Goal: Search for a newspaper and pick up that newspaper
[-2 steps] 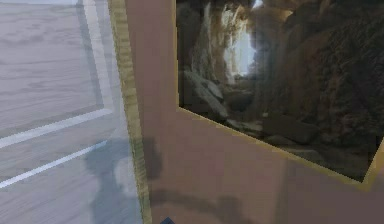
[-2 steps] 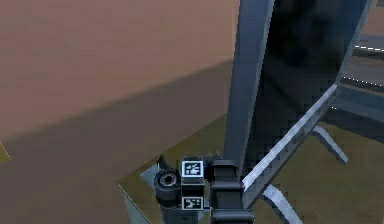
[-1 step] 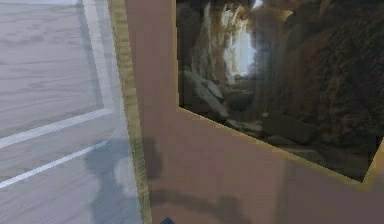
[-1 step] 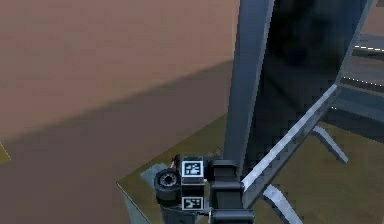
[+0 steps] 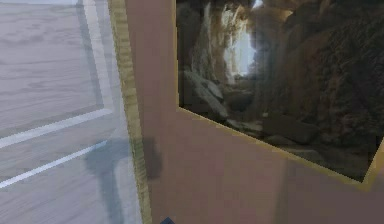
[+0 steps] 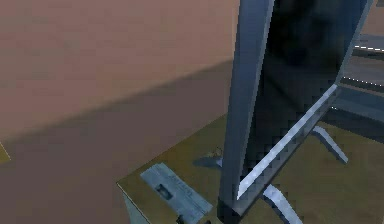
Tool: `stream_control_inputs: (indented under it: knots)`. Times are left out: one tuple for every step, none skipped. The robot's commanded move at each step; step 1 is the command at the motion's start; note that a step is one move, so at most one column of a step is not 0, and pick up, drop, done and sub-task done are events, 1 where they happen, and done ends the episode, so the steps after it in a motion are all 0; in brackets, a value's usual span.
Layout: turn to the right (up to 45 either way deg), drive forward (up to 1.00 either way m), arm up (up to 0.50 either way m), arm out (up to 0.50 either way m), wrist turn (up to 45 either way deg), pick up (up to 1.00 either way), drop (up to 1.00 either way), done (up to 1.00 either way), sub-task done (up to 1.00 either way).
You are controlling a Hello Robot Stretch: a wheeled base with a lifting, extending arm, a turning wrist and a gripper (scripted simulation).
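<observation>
Pincer: its state cannot be told. Newspaper: its place cannot be told. A flat grey oblong (image 6: pixel 165 188) lies at the near corner of a brown tabletop (image 6: pixel 175 163), too vague to name. Just beside it a large dark-screened television (image 6: pixel 290 80) stands on splayed grey feet, with a tan wall (image 6: pixel 90 60) behind. Forward view: a framed painting (image 5: pixel 290 70) of dark rocks hangs on a pinkish wall (image 5: pixel 200 170). A white panelled door (image 5: pixel 50 90) is at the left.

A brown stand (image 6: pixel 190 150) bears a television (image 6: pixel 290 80) and, perhaps, a remote (image 6: pixel 165 188).
</observation>
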Motion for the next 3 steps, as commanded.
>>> stream_control_inputs:
  knots:
    - [0.0,0.0,0.0,0.0,0.0,1.0,0.0,0.0,0.0]
    - [0.0,0.0,0.1,0.0,0.0,0.0,0.0,0.0,0.0]
    - [0.0,0.0,0.0,0.0,0.0,0.0,0.0,1.0,0.0]
